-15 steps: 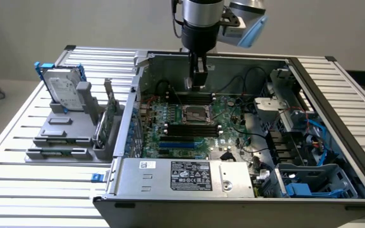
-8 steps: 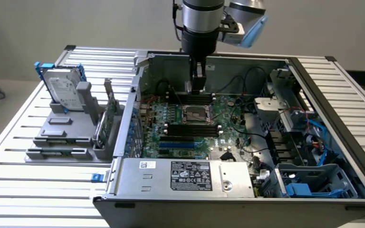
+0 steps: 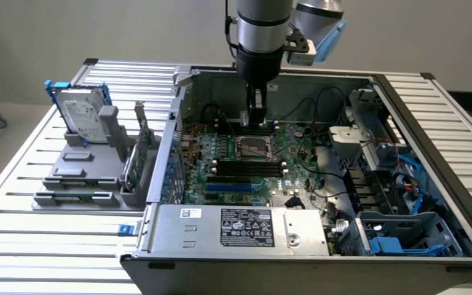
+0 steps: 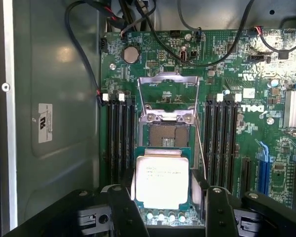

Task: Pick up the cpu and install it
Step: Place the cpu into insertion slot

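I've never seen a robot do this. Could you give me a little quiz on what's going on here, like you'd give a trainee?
1. True or false: the small flat square chip with a silvery metal top sits between the fingers of the black gripper.
2. The hinged lid of the square metal-framed socket is: A) raised open, B) clamped shut, C) missing.
3. Fill in: in the exterior view, the silver rectangular hard drive in a blue frame stands at the view's ____.
Key: 1 true; 2 A; 3 left.
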